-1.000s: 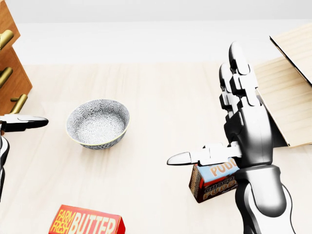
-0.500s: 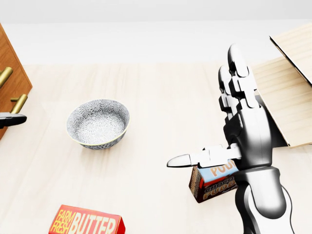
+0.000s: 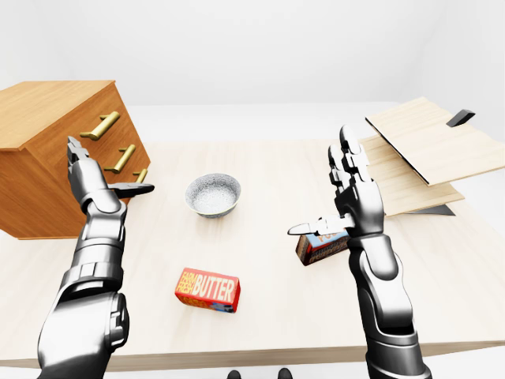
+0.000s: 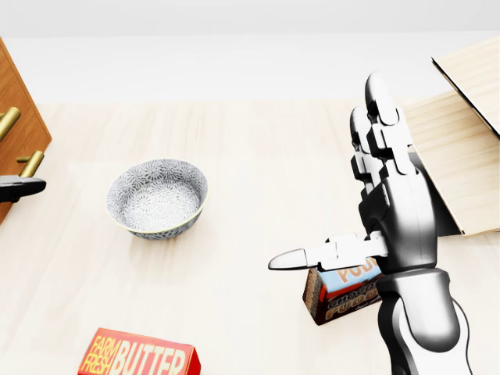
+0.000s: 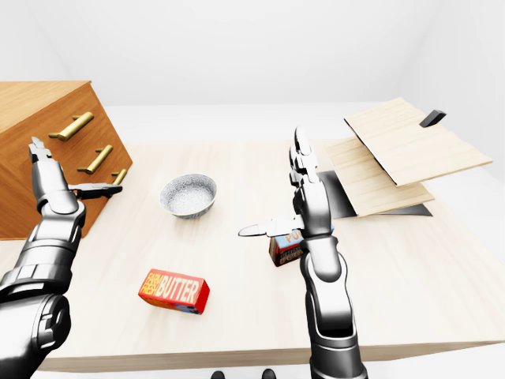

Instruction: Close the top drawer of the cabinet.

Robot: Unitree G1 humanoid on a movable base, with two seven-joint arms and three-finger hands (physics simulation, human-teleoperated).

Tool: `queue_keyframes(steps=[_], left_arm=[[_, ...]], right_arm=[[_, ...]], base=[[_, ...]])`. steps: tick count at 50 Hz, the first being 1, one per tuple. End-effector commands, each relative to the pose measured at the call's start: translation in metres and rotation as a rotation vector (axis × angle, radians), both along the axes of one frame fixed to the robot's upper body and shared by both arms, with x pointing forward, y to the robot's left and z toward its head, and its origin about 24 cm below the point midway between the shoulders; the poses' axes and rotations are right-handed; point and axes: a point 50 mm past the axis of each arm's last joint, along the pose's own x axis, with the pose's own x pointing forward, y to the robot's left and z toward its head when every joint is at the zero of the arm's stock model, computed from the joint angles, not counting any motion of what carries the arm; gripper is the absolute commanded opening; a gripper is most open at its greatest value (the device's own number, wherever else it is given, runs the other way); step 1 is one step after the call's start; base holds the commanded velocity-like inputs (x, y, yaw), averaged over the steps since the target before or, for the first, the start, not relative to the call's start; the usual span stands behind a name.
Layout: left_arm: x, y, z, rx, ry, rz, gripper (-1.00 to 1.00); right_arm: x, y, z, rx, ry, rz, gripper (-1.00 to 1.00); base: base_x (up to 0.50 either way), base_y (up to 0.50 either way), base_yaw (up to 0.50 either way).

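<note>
The wooden cabinet (image 3: 47, 158) stands at the left of the table. Its face carries three brass handles; the top drawer's handle (image 3: 101, 126) is the highest. The drawer fronts look flush in one plane. My left hand (image 3: 106, 170) is open, fingers up and thumb pointing right, just before the cabinet's face beside the lower handles. I cannot tell whether it touches. In the head view only its thumb tip (image 4: 19, 187) shows. My right hand (image 4: 336, 180) is open and empty, raised above the table's middle right.
A patterned bowl (image 4: 156, 195) sits on the light table (image 4: 258, 141) right of the cabinet. A pudding box (image 4: 344, 293) lies under my right hand. A red butter box (image 3: 207, 290) lies lower down. Stacked wooden boards (image 3: 426, 142) lie at the right.
The top drawer front, which stuck out at the head view's left edge a second ago, is now flush with the cabinet face. My left hand has drawn back leftward. The right hand has not moved.
</note>
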Motion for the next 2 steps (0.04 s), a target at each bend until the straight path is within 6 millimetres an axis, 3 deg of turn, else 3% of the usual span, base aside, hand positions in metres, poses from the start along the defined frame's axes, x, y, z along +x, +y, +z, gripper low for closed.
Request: queue_keyframes(steps=[1, 2], left_arm=[[-0.0145, 0.0314, 0.0163, 0.02, -0.047, 0.087, 1.0], [-0.0141, 0.0297, 0.0178, 0.016, -0.058, 0.077, 1.0]], right_arm=[[0.0008, 0.0004, 0.0012, 0.0, -0.004, 0.0, 1.0], [0.0008, 0.0005, 0.0014, 0.0, -0.005, 0.0, 1.0]], base=[[0.0, 0.0, 0.0], [0.0, 0.0, 0.0]])
